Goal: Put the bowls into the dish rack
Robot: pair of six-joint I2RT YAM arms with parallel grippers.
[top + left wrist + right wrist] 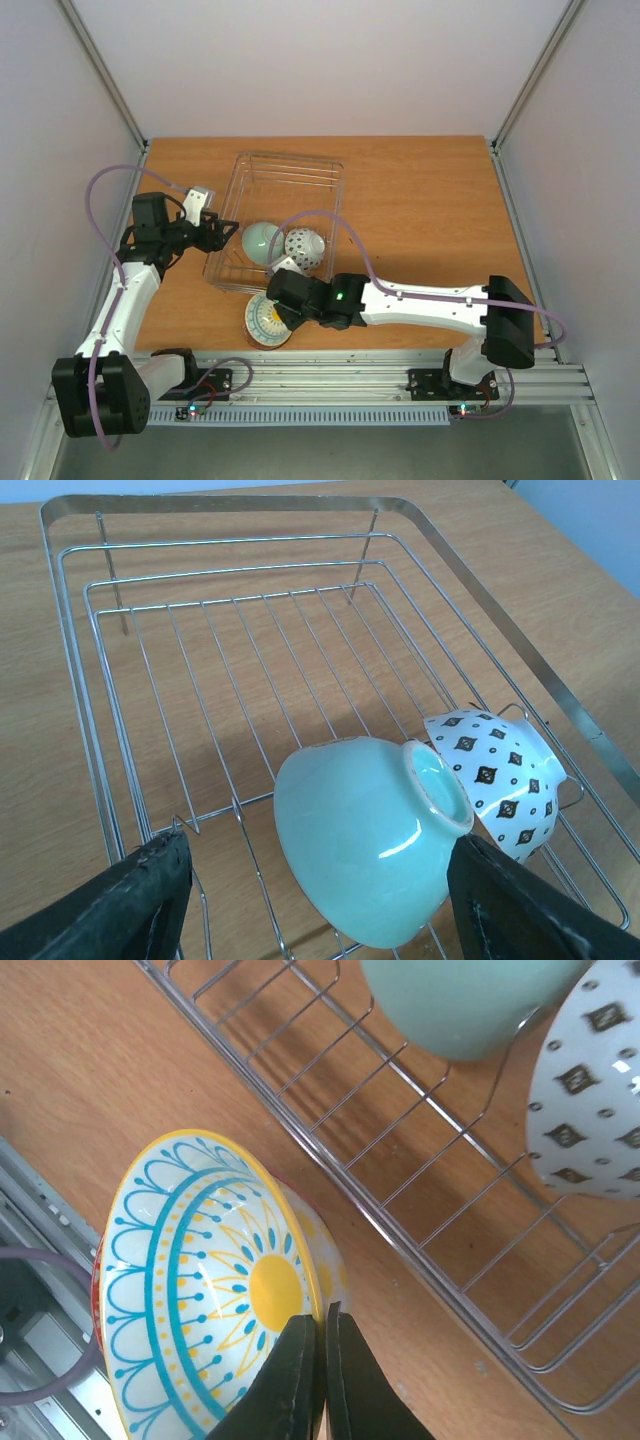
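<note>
Left of the table's centre in the top external view, locate the dish rack (290, 156). Read its long axis as running away from the arm bases. Note two bowls loaded at its near end, side by side: mint bowl (262, 240) and white patterned bowl (303, 247). Find the yellow-and-teal bowl (262, 322) just outside the near wall, on the base side, at the right gripper (284, 316). Note the left gripper (225, 232) at the rack's left wall, beside the mint bowl.

From the left wrist, confirm fingers (130, 900) spread wide and holding nothing. Note the mint bowl tipped on its side beyond them, against the white patterned bowl.

From the right wrist, confirm jaws closed to a sliver on the yellow-and-teal bowl's rim, inside facing the camera. Read the rack as lying just beyond the bowl, away from the bases. Treat clearance over the near wall as the governing factor. Judge the right arm nearer. Aim for the bare wires past the loaded pair.
</note>
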